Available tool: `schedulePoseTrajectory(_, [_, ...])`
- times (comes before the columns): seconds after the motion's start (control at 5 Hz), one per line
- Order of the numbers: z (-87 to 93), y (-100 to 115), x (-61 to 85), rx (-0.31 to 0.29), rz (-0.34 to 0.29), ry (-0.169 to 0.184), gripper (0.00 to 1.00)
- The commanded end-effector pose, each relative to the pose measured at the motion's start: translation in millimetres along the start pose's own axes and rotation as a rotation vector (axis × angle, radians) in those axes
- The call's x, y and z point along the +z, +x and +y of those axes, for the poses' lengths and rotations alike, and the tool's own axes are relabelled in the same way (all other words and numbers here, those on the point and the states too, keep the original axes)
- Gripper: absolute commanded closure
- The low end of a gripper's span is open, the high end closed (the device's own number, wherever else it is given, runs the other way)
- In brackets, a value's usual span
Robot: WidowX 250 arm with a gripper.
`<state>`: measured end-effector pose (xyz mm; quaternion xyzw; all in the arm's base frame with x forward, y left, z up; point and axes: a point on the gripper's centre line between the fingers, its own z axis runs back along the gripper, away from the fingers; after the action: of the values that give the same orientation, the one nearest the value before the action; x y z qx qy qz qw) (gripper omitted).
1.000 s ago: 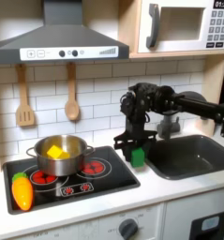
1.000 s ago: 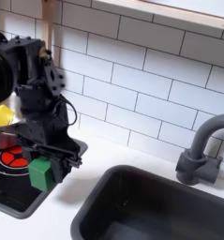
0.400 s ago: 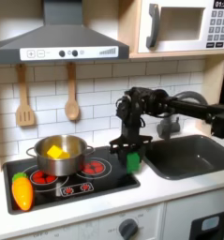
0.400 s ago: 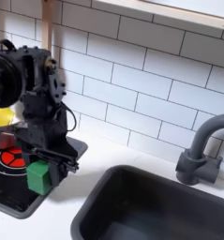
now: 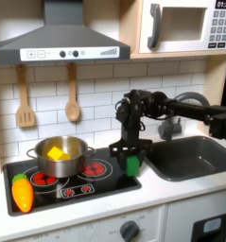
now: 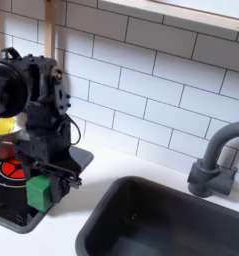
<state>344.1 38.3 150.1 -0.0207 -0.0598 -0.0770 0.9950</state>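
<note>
The counter (image 5: 171,189) runs along the lower part of the first exterior view, with the white tile wall (image 5: 95,90) behind it. The hood (image 5: 58,43) fills the upper left of the first exterior view, and the microwave (image 5: 185,24) sits in the upper right. The sink (image 5: 185,156) lies at the centre right of the first exterior view; in the second exterior view its dark basin (image 6: 151,220) takes the lower right, with the faucet (image 6: 216,160) at the right edge. The stove (image 5: 72,180) is at the lower left of the first exterior view, with 2 red burners on it. In the second exterior view its corner (image 6: 11,195) shows at the lower left.

The arm (image 5: 176,109) reaches in from the right of the first exterior view toward the middle. The pot (image 5: 60,156) stands between the two burners, toward the back of the stove, with a yellow piece (image 5: 56,151) inside it. 2 wooden utensils (image 5: 26,99) hang on the wall at the left of the first exterior view. A carrot (image 5: 23,192) lies on the stove's front left corner.

The gripper (image 5: 132,156) points down over the stove's right edge, at the centre of the first exterior view and at the left (image 6: 41,185) of the second exterior view. Its jaws are closed on a green block (image 5: 133,164), holding it by its sides; the block (image 6: 38,192) sits at the stove's right edge, just left of the sink. Whether it touches the stove, I cannot tell.
</note>
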Motion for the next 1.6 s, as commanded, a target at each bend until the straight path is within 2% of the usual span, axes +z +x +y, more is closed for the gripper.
schedulePoseTrajectory(0.0, [2.7,2,15.5,0.000,-0.017,0.001,0.00])
schedulePoseTrajectory(0.2, [4.1,4,22.7,-0.001,-0.027,-0.003,0.00])
schedulePoseTrajectory(0.4, [21.0,5,28.3,0.030,-0.045,0.027,0.00])
schedulePoseTrajectory(0.6, [27.5,11,26.4,0.031,-0.055,0.045,0.00])
schedulePoseTrajectory(1.0, [41.7,24,44.9,0.040,-0.126,0.079,0.00])
schedulePoseTrajectory(1.4, [59.3,42,42.4,0.063,-0.126,0.094,0.00])
